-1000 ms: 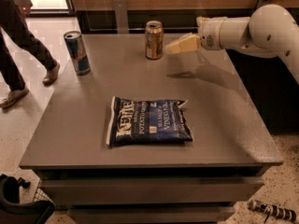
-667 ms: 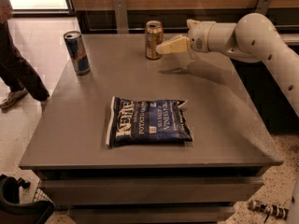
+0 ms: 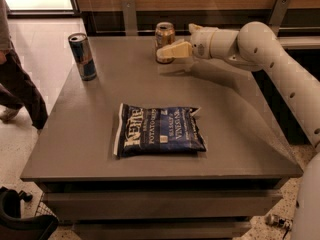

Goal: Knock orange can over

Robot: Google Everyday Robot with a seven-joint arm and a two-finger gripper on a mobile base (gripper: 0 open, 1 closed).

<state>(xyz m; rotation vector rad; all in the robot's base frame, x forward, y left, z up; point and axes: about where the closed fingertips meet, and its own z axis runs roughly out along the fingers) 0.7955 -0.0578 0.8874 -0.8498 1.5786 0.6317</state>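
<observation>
The orange can (image 3: 164, 35) stands upright near the far edge of the grey table (image 3: 235, 129), golden-orange with a silver rim. My gripper (image 3: 161, 53) reaches in from the right on a white arm. Its cream-coloured fingers point left, and their tips lie across the lower front of the can, at or very near its surface.
A taller slim blue-and-silver can (image 3: 82, 56) stands at the far left of the table. A dark blue bag of potato chips (image 3: 159, 130) lies flat in the middle. A person's leg (image 3: 17, 91) is beside the table's left side. A wooden wall runs behind.
My gripper has moved left from the right of the can until its tips reach the can. The can still stands upright. The person at the left has walked.
</observation>
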